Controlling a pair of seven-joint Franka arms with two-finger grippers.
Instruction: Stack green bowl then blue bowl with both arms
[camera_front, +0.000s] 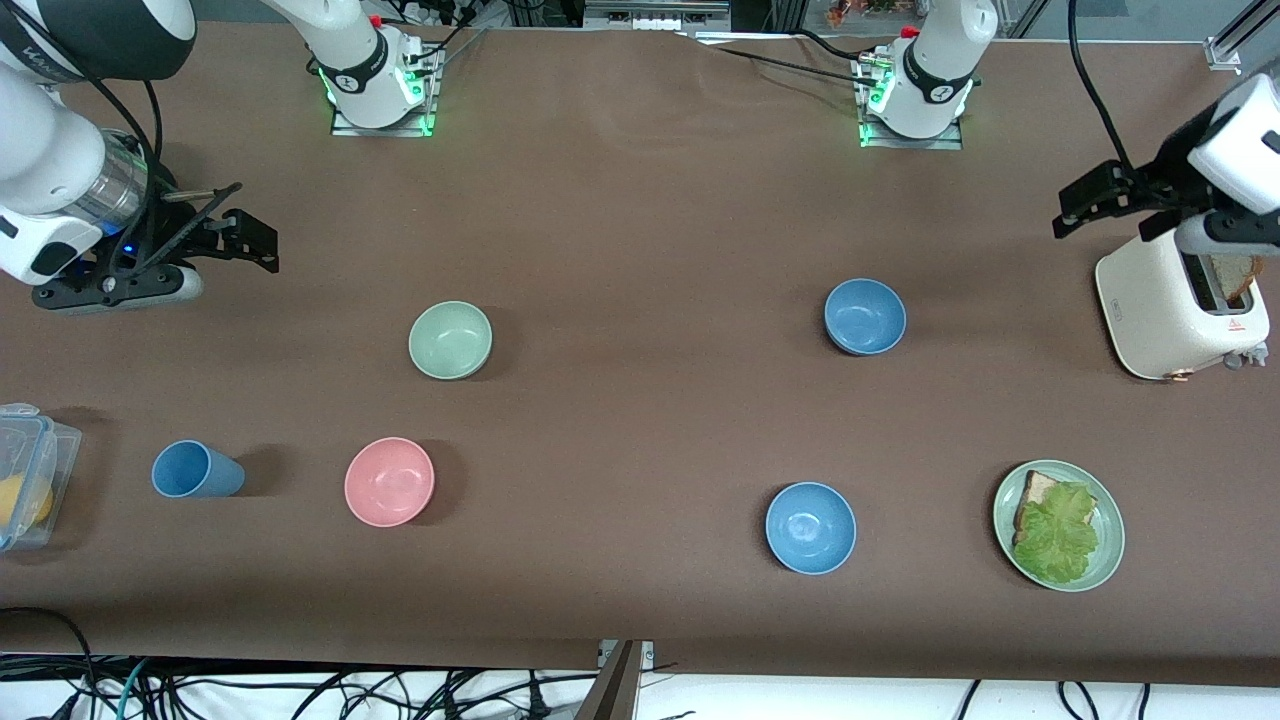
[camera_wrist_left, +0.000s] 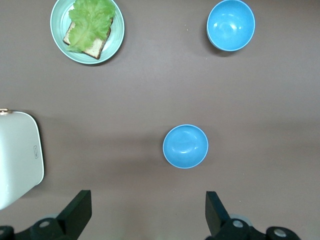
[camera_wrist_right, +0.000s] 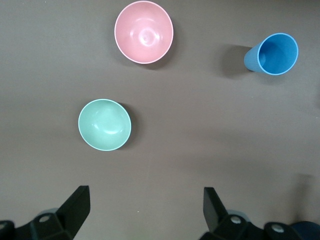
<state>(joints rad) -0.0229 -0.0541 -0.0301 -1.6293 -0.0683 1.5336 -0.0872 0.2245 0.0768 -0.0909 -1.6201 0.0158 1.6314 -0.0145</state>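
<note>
**Bowls apart on the surface, both pincers spread and empty**

Nearest the front camera lie the glossy sky-blue bowl (camera_front: 810, 527) and the green plate (camera_front: 1108, 560) carrying bread (camera_front: 1035, 490) under lettuce (camera_front: 1058, 532), the plate toward the left arm's end of the brown surface (camera_front: 640, 230). A little farther from the camera, toward the right arm's end, sit the pink bowl (camera_front: 389, 481), the blue cup (camera_front: 195, 470) beside it, and a clear lidded container (camera_front: 30, 470) at the very edge with something yellow inside.

The green bowl (camera_front: 450, 340) stands upright and empty, farther from the camera than the pink bowl and near it, well apart from every other dish. The blue bowl (camera_front: 865, 316), greyer in tone, stands upright toward the left arm's end, farther from the camera than the sky-blue bowl and well apart from the green bowl. A white toaster (camera_front: 1170, 310) with a slice in its slot stands at the left arm's end.

The right pincer (camera_front: 235, 235) hangs in the air over bare surface at the right arm's end, its fingers spread wide and holding nothing; its wrist view looks down on the green bowl (camera_wrist_right: 104, 124), pink bowl (camera_wrist_right: 144, 32) and cup (camera_wrist_right: 272, 54). The left pincer (camera_front: 1085, 205) hangs over the surface just beside the toaster, likewise spread wide and empty; its wrist view shows the blue bowl (camera_wrist_left: 185, 146), the sky-blue bowl (camera_wrist_left: 231, 24), the plate (camera_wrist_left: 59, 37) and a toaster (camera_wrist_left: 17, 157) corner.
</note>
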